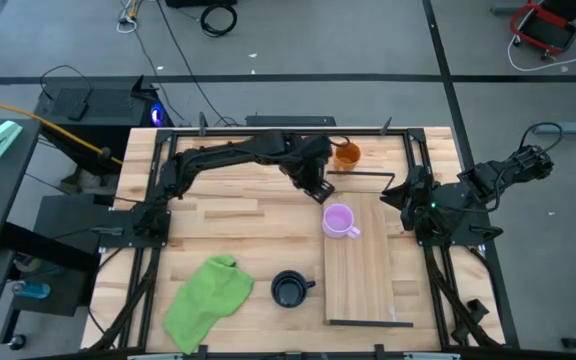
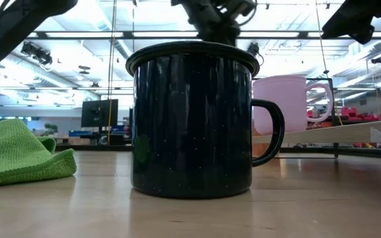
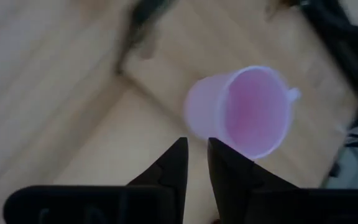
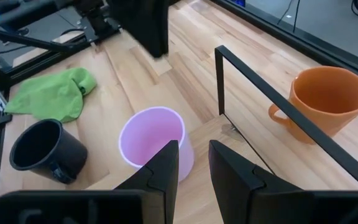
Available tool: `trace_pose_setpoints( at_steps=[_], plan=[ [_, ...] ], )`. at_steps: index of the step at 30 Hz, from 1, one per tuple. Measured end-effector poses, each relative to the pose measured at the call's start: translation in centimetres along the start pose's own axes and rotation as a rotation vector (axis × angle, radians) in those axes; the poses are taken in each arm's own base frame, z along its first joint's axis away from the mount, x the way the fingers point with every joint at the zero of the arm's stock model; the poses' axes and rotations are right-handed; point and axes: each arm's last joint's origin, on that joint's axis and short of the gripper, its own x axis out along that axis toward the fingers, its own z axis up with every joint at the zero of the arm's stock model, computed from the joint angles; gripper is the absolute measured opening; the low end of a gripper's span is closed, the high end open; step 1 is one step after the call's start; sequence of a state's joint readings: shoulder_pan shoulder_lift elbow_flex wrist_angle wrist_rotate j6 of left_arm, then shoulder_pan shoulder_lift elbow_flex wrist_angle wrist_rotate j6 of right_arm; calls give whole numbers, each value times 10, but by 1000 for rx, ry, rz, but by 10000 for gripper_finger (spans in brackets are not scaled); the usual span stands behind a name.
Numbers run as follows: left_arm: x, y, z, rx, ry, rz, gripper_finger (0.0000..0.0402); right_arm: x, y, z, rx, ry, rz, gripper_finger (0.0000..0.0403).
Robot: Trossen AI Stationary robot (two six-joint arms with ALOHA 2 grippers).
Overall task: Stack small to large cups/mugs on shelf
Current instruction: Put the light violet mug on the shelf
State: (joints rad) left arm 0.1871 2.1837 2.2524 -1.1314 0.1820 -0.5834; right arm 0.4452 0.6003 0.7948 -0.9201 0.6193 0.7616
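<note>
A green cloth (image 1: pixel 208 290) lay on the table's (image 1: pixel 218 215) near left part, with the black mug (image 1: pixel 289 289) upright just to its right, off the shelf (image 1: pixel 366 262). The left gripper (image 1: pixel 315 188) hung above the table beside the shelf's far left corner, fingers (image 3: pixel 173 167) slightly apart and holding nothing. The purple mug (image 1: pixel 339 221) stood on the shelf's left edge. The orange mug (image 1: pixel 346 154) sat on the table beyond the shelf's far wire frame (image 4: pixel 278 115). The right gripper (image 1: pixel 396 196) waited at the shelf's right side, empty, fingers a little apart.
</note>
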Motion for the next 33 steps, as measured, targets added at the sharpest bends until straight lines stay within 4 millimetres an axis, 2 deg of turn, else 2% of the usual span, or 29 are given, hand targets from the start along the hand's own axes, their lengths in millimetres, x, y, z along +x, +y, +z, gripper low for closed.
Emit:
trace_pose_setpoints(
  at_steps=[5, 11, 18, 27, 33],
  plan=[
    [-34, 19, -7, 8, 17, 188, 67, 0, 0, 0, 27, 2, 3, 96],
    [-60, 43, -13, 28, 76, 364, 64, -1, 0, 1, 75, 4, 7, 96],
    [-69, 67, -10, 40, 137, 434, 48, -12, 7, 20, 107, -16, 39, 96],
    [-79, 94, 2, 33, 136, 450, 40, -29, 14, 57, 106, 37, -63, 96],
    [-98, 125, 12, -13, 119, 436, 35, -29, 15, 66, 102, 93, -83, 96]
  ],
)
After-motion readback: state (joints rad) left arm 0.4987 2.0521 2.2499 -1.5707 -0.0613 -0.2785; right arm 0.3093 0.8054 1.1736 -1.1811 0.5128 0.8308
